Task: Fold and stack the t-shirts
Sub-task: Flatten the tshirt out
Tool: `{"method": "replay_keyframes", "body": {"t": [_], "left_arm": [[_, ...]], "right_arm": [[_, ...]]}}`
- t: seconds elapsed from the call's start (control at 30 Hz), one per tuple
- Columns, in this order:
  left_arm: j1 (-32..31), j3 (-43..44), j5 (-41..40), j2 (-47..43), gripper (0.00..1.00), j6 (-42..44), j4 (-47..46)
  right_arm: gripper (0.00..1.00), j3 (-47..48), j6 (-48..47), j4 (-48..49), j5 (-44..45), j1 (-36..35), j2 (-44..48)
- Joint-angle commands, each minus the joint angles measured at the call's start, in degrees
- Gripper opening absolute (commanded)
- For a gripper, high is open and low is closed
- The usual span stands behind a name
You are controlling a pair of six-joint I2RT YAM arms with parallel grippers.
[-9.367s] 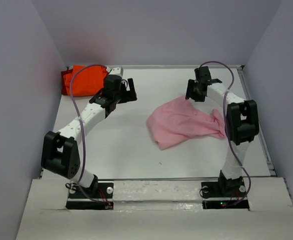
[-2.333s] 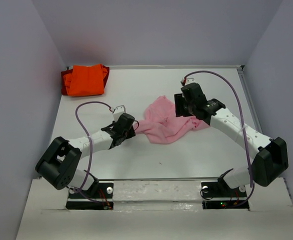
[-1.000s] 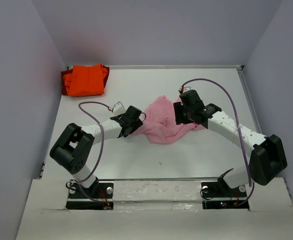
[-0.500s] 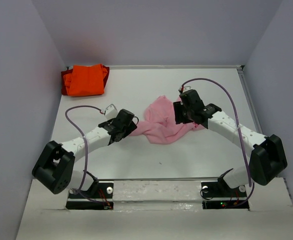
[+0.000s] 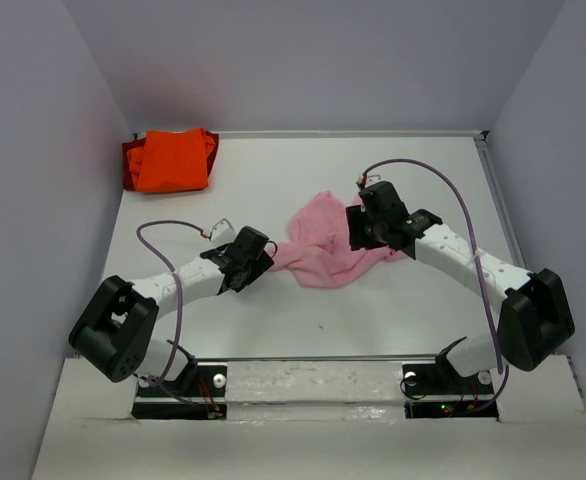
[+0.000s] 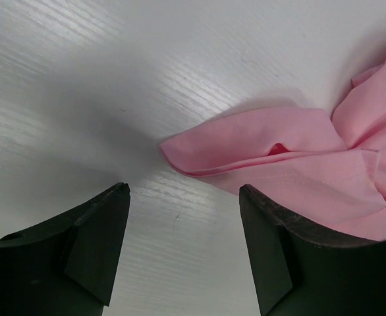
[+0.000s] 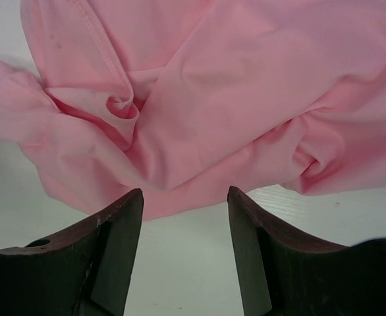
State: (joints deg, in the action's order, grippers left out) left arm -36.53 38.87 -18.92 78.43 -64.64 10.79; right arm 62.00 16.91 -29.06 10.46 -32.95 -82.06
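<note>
**Pink shirt bunched mid-table, both grippers slack**

The right gripper (image 5: 359, 228) and its arm cover the right side of the pink t-shirt (image 5: 323, 252) in the top view, and neither wrist view takes in the whole garment. Collar and sleeves cannot be picked out among the folds. How many shirts make up the orange pile (image 5: 171, 159) in the far left corner is unclear; a darker red edge shows beneath it.

The pink t-shirt lies crumpled at the middle of the table (image 5: 273, 320) — creased, twisted into a small knot near its centre, with one folded flap reaching left. The left gripper (image 6: 183, 192) is spread and empty, that flap's tip just ahead of its fingers. The right gripper is also parted over the cloth, grasping nothing — contact cannot be judged.
</note>
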Motion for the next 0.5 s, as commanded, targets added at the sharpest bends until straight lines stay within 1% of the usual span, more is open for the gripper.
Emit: {"method": "replay_keyframes", "body": {"t": [0.0, 0.03, 0.13, 0.3, 0.4, 0.47], "left_arm": [[-0.03, -1.95, 0.64, 0.84, 0.76, -3.29, -2.87], [-0.03, -2.05, 0.46, 0.93, 0.76, -3.04, -3.92], [-0.03, -0.65, -0.59, 2.33, 0.76, -2.34, -3.06], [-0.03, 0.41, -1.21, 4.27, 0.71, -2.24, -3.58], [-0.03, 1.12, -2.26, 5.67, 0.63, -1.63, -3.67], [-0.12, 1.82, -2.61, 7.07, 0.6, -1.19, -3.67]], "right_arm": [[0.59, -1.18, 0.23, 1.99, -0.09, 0.34, 2.43], [0.59, -1.35, 0.23, 1.99, 0.09, 0.34, 2.78], [0.59, -1.53, 0.23, 1.99, 0.0, 0.34, 3.22], [0.59, -1.7, 0.14, 1.99, -0.17, 0.34, 3.57], [0.59, -1.88, 0.06, 1.99, -0.09, 0.34, 3.92], [0.59, -1.97, -0.03, 1.99, -0.17, 0.34, 4.1]]}}
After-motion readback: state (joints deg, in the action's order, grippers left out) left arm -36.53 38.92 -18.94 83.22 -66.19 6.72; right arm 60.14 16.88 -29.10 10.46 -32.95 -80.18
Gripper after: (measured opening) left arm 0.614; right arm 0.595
